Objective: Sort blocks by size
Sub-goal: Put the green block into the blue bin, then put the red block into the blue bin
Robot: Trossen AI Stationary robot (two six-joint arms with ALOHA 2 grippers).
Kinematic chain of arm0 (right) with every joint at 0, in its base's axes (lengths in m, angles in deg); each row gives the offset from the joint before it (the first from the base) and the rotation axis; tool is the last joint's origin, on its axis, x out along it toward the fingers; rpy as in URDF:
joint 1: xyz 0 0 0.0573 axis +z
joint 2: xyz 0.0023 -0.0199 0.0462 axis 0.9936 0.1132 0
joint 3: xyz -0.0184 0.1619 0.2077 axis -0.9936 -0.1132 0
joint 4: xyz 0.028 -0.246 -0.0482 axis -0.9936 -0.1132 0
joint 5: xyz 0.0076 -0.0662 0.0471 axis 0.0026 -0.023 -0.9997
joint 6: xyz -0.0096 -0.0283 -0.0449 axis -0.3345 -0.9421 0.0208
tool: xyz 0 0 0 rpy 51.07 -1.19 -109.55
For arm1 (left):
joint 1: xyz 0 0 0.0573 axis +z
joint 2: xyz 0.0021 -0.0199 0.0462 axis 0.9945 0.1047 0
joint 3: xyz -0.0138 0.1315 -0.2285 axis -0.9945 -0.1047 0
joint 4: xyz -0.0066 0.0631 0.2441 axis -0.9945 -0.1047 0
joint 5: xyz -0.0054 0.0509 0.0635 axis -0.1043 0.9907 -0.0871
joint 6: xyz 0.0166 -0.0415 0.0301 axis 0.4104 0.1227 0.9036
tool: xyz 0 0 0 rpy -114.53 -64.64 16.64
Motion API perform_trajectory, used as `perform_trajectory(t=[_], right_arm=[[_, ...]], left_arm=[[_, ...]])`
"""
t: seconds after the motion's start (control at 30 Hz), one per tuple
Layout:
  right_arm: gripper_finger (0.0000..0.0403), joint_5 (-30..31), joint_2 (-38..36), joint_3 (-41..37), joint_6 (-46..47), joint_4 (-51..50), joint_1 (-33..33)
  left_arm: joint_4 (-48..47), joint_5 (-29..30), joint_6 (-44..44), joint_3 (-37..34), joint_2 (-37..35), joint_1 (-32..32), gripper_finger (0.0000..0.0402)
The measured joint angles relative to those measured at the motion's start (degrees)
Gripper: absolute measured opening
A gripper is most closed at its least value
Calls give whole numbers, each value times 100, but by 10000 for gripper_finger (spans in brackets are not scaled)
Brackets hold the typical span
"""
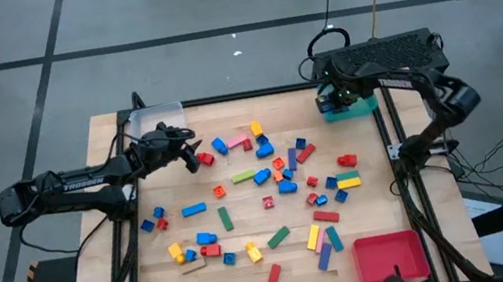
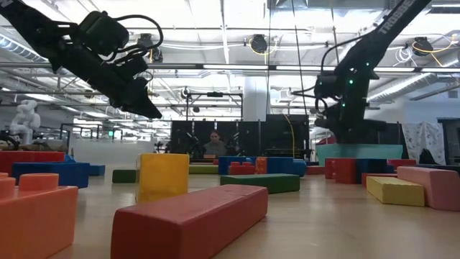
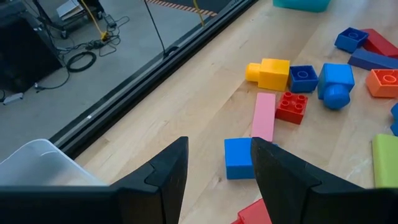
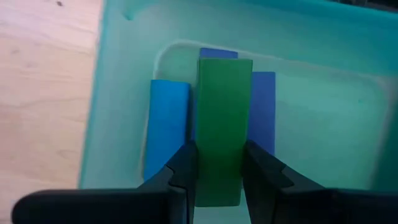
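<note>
Many blocks (image 1: 262, 175) in red, blue, yellow, green, orange and pink lie scattered flat on the wooden table (image 1: 152, 278). My right gripper (image 4: 219, 152) is over the teal tray (image 1: 353, 110) at the far right, shut on a long green block (image 4: 224, 112). Blue blocks (image 4: 168, 118) lie in that tray under it. My left gripper (image 3: 217, 149) hangs open above the table's far left, next to the clear tray (image 1: 155, 119). Nothing is between its fingers. A blue block (image 3: 238, 158) and a pink bar (image 3: 264, 115) lie just beyond it. My right gripper pinches the green block's two long sides (image 4: 200, 158) between its two fingers, at the end nearest the wrist. The fingers come steeply from above. The block reaches out past the fingertips over the blue blocks in the tray; whether it touches them I cannot tell.
A red tray (image 1: 391, 255) stands at the table's near right corner. A black frame rail (image 3: 161, 56) runs along the table's far edge. Red and yellow blocks (image 2: 187, 216) lie close to the near edge. A person (image 2: 213, 144) sits far off in the room behind.
</note>
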Motion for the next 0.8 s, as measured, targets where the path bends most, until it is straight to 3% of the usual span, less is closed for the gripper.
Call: perform_trajectory(t=[0.2,0.4,0.53,0.8], right_arm=[[84,3,116,0,-7,37,-82],[177,29,107,0,-64,38,-77],[215,31,98,0,-83,36,-75],[220,31,-423,0,-512,33,53]], left_arm=[[183,0,25,-1,0,-2,177],[316,2,142,0,0,0,177],[314,1,155,-1,-1,0,177],[311,2,155,-2,-1,0,177]])
